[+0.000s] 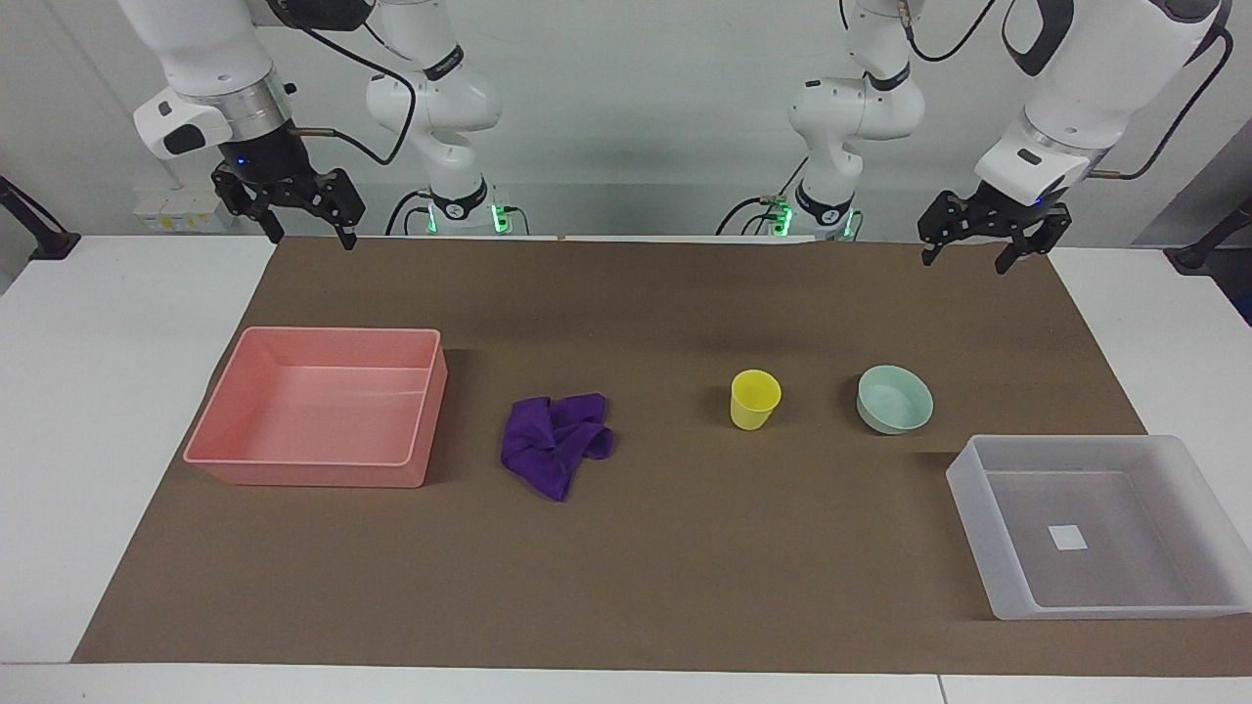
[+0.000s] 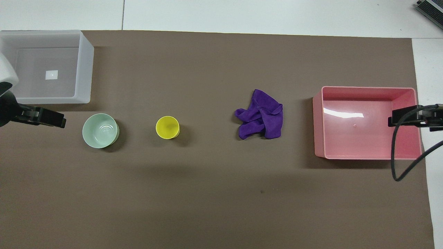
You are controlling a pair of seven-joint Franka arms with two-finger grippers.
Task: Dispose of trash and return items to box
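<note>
Left hand (image 1: 961, 256): I see it raised high over the brown mat around the bowl, at the left arm's end; fingers spread, nothing between them.
Right hand (image 1: 309, 235): I see it raised high over the pink tray at the right arm's end; fingers spread, holding nothing.
Mat (image 1: 626, 293): brown sheet covering most of the white desk (image 1: 98, 391).
Pink tray (image 1: 235, 391): on the mat toward the right arm's end, nothing visible inside.
Bowl (image 1: 894, 399): mint green, upright on the mat, beside the cup toward the left arm's end, apart from it.
Cup (image 1: 754, 399): yellow, upright, between bowl and rag.
Rag (image 1: 555, 445): deep purple, bunched, on the mat just beside the pink tray, not touching it as far as I can tell.
Box (image 1: 968, 489): translucent whitish tray, farther from the robots than the bowl, at the left arm's end; only a small white square shows on its base.
</note>
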